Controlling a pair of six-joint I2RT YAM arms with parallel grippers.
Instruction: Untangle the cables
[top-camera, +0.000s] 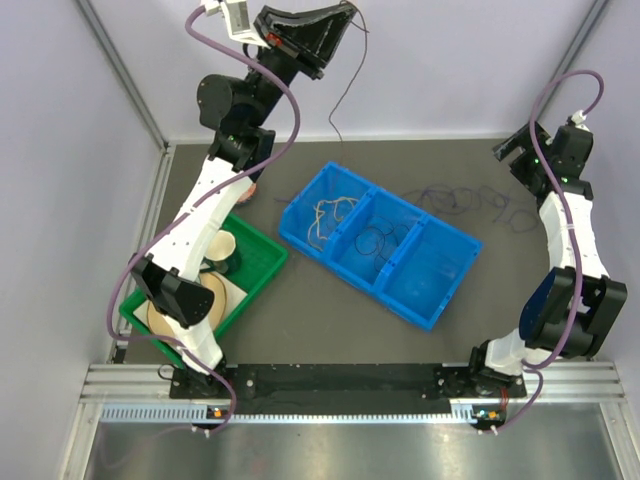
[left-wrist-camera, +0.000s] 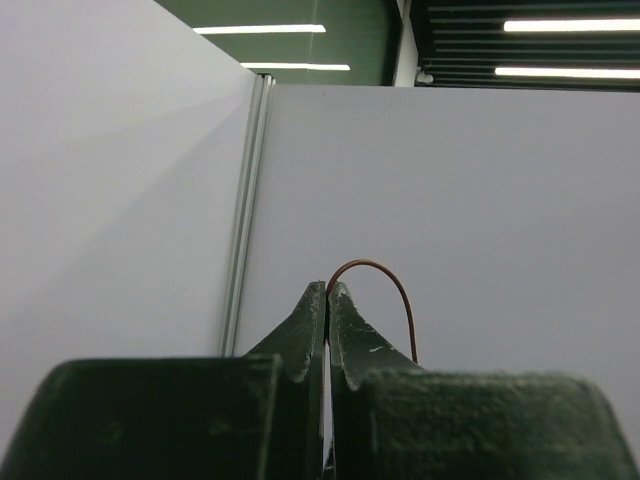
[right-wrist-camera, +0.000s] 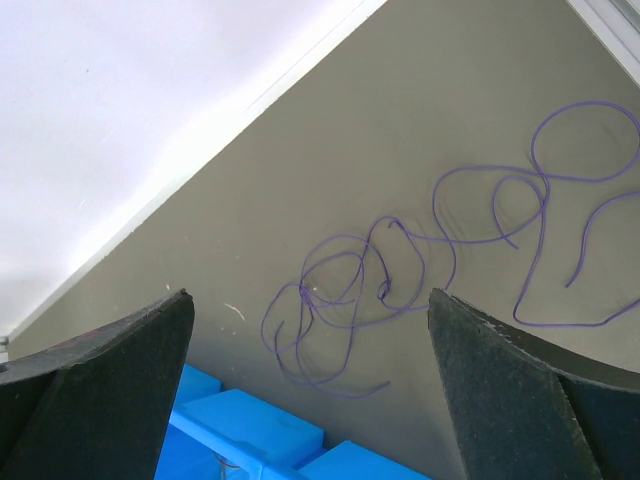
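Bright, even light, sharp, soft shadows

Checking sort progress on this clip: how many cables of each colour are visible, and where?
Cream cable, left compartment of the blue bin: 1
Dark cable, middle compartment: 1
Purple cable, on the table behind the bin: 1
Brown cable, pinched in the left gripper: 1
Total: 4, counted as bunches; single strands cannot be told apart.

Tray (top-camera: 258, 250) left of the bin (top-camera: 430, 275), one cable (top-camera: 475, 205) on the table (top-camera: 330, 330) behind it, other cables (top-camera: 330, 215) inside.
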